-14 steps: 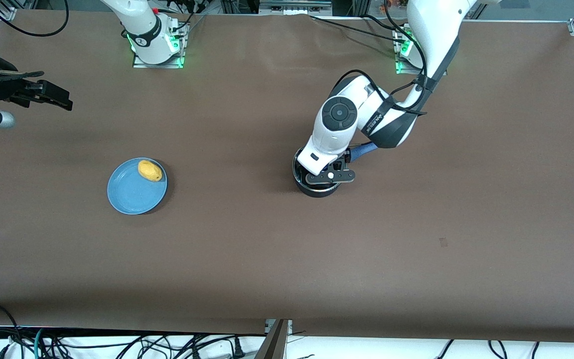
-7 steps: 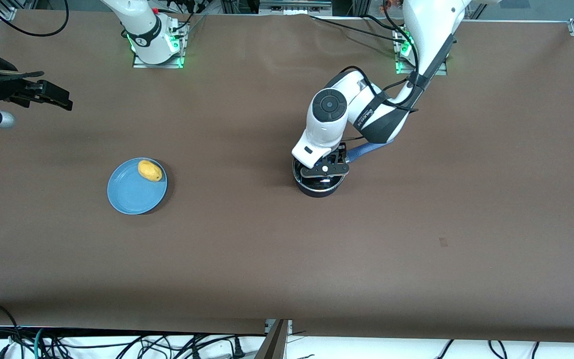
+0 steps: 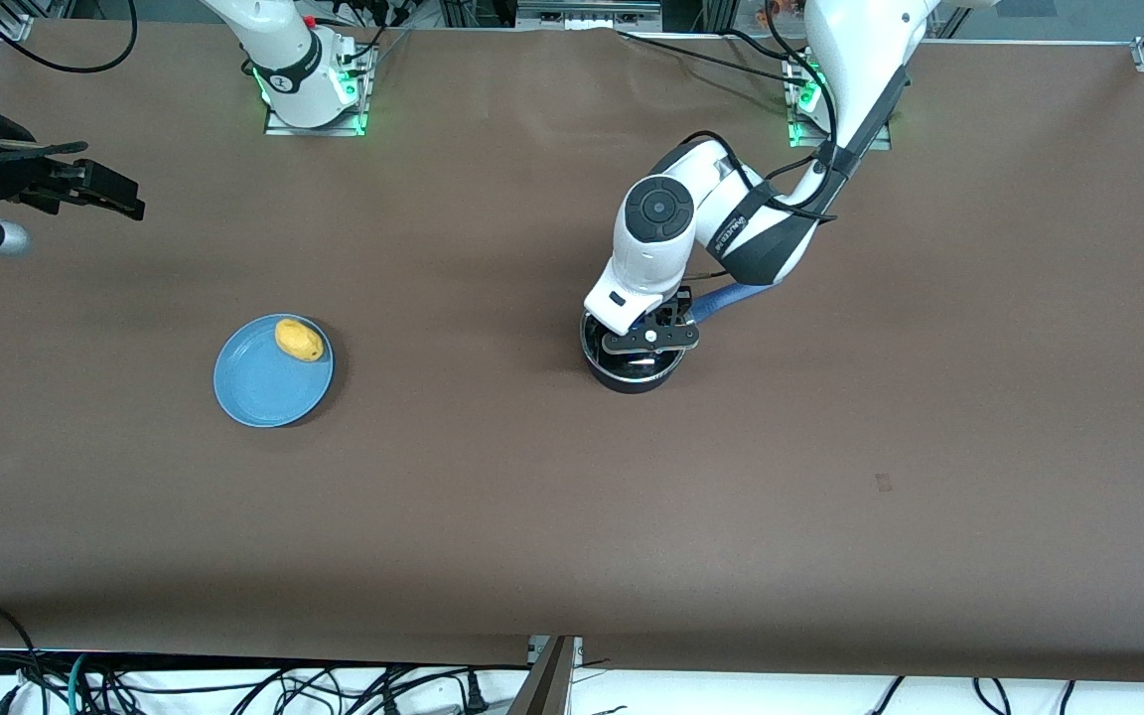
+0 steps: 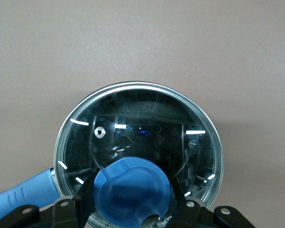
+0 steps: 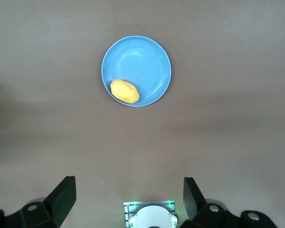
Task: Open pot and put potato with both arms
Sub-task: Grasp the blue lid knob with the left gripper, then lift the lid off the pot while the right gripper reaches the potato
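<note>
The black pot [image 3: 632, 377] stands mid-table, its blue handle [image 3: 731, 296] pointing toward the left arm's base. A glass lid [image 4: 137, 128] with a blue knob [image 4: 133, 192] covers it. My left gripper [image 3: 646, 343] is down on the lid, shut on the knob, one finger [image 4: 83, 202] on each side. The yellow potato [image 3: 299, 340] lies on a blue plate [image 3: 259, 392] toward the right arm's end. My right gripper [image 3: 120, 199] waits open and high at that end, empty, looking down on the potato [image 5: 124, 91] and the plate [image 5: 142, 61].
Brown table cover all round. The right arm's base [image 3: 309, 89] and the left arm's base [image 3: 810, 99] are lit green along the table's edge farthest from the front camera. Cables hang below the near edge.
My left gripper has shifted a little toward the right arm's end over the lid and closed on the blue knob. The right arm, plate and potato have not moved.
</note>
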Motion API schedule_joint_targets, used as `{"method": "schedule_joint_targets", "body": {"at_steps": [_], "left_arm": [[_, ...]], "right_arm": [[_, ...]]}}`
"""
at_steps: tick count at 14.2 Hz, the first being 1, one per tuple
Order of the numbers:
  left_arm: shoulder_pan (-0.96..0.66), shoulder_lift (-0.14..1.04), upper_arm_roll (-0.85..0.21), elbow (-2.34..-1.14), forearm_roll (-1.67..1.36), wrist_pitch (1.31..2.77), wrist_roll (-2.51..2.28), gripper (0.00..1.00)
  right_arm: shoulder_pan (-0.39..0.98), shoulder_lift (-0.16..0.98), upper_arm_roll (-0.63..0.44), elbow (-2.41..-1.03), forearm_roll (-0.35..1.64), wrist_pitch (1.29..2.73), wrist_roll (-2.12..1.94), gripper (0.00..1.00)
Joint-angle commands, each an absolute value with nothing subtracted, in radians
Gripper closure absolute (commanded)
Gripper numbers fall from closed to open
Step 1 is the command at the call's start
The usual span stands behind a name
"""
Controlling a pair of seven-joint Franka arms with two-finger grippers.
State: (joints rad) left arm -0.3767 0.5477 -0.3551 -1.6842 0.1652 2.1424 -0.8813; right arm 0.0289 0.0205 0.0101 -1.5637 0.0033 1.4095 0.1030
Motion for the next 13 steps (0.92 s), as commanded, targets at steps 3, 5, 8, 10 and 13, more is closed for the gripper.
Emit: {"method": "schedule_joint_targets", "body": {"at_steps": [3,5,8,10,13], "left_arm": [[-0.342,0.456,-0.370,-1.698,0.178,2.080,-0.868,0.56],[-0.295,0.422,-0.364,-1.690,0.151,2.050,-0.739,0.57],[-0.158,0.381,-0.338,-1.704,0.118,2.046,-0.498,0.57],[-0.112,0.374,-0.252,-1.701,0.063,2.046,-0.282,0.57],[-0.098,0.376,-0.071,-1.703,-0.092,2.048,0.097,0.57]], "right_arm": [[0.029,0.002,0.012,-1.585,-0.009,1.424,0.117,0.00],[0.028,0.002,0.012,-1.585,-0.008,1.424,0.117,0.00],[0.028,0.002,0.012,-1.585,-0.008,1.424,0.117,0.00],[0.028,0.003,0.011,-1.583,-0.008,1.424,0.117,0.00],[0.026,0.014,0.009,-1.574,-0.006,1.430,0.101,0.00]]}}
